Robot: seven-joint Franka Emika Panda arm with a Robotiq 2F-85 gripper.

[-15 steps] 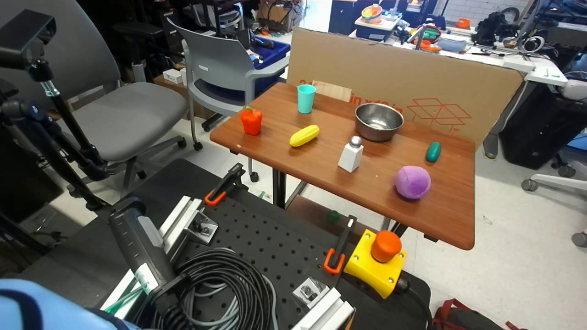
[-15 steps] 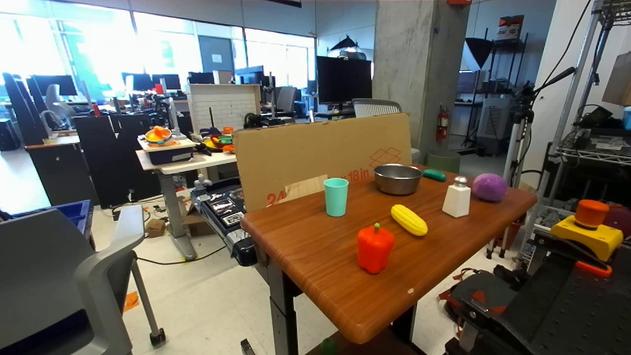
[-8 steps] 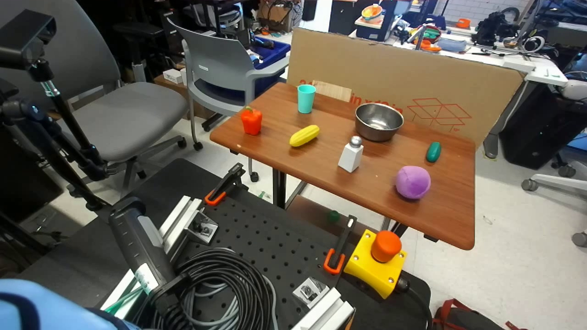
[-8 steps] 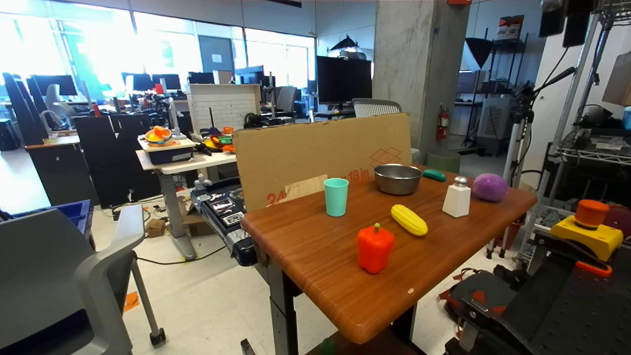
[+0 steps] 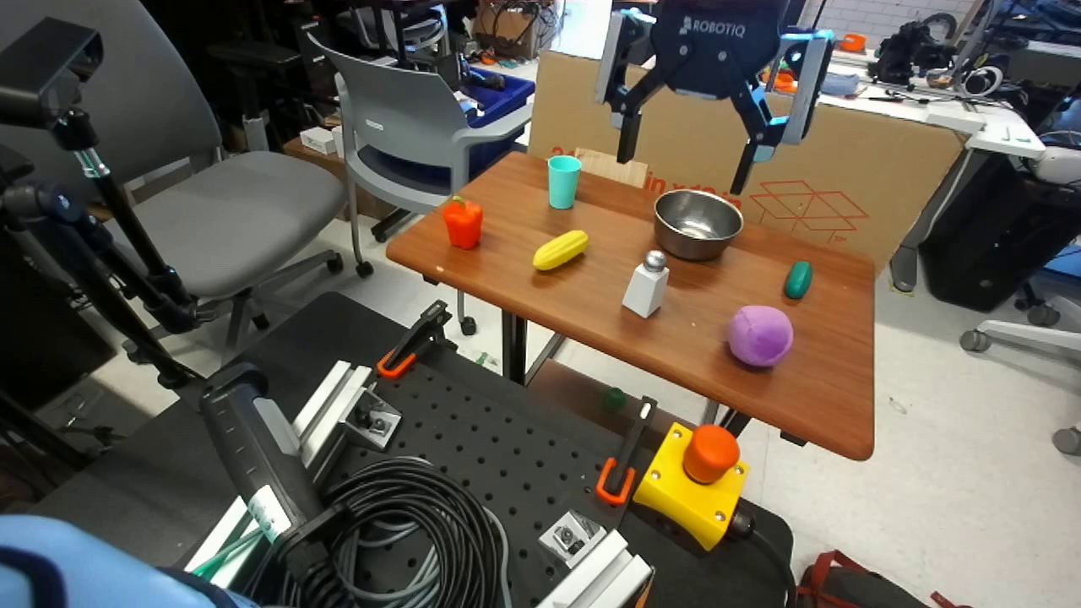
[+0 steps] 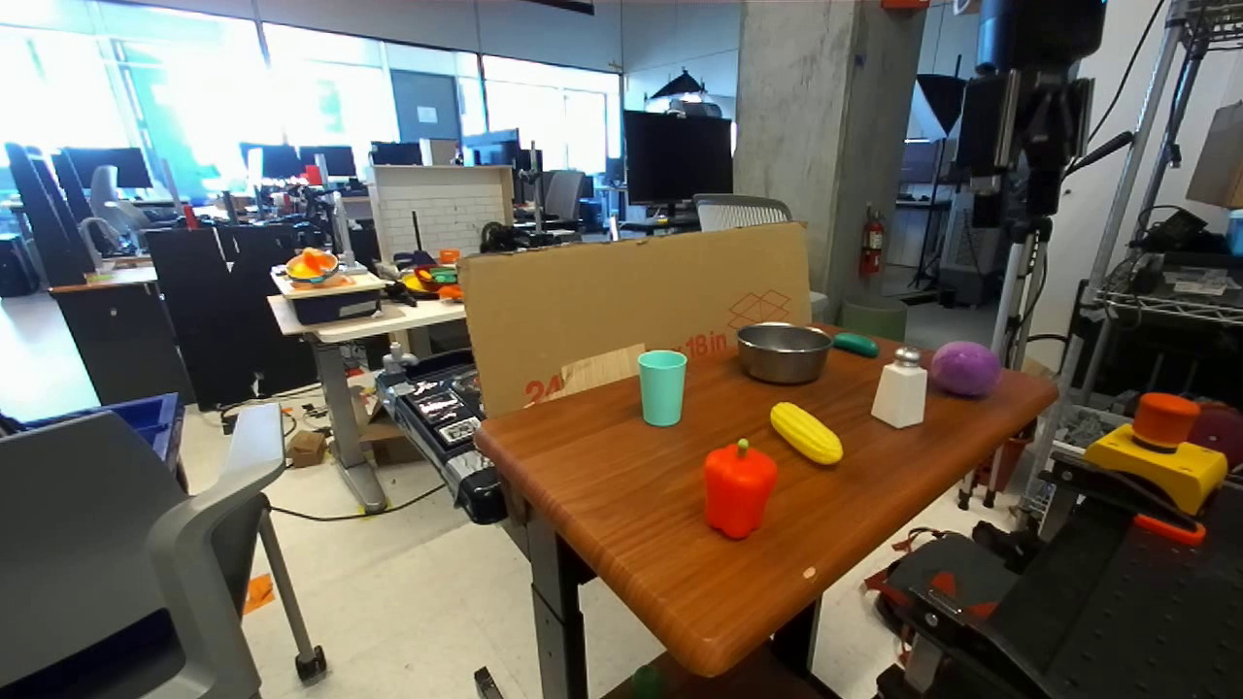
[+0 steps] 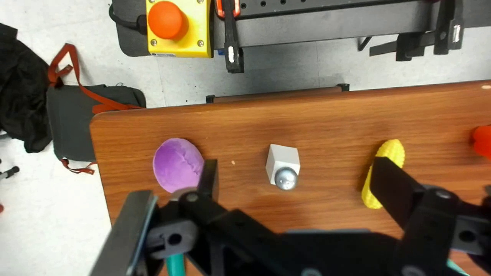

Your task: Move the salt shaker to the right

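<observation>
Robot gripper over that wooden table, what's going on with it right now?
A robot gripper hangs above the wooden table, its fingers spread apart and holding nothing. Its job is to move the salt shaker to the right, but that shaker stands upright on the table, not yet gripped. In the wrist view it is between the purple ball and the yellow toy.

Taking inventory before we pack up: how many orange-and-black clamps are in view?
2: one clamp beside the yellow button box, another clamp farther along the same edge of the black bench. More may be hidden.
</observation>
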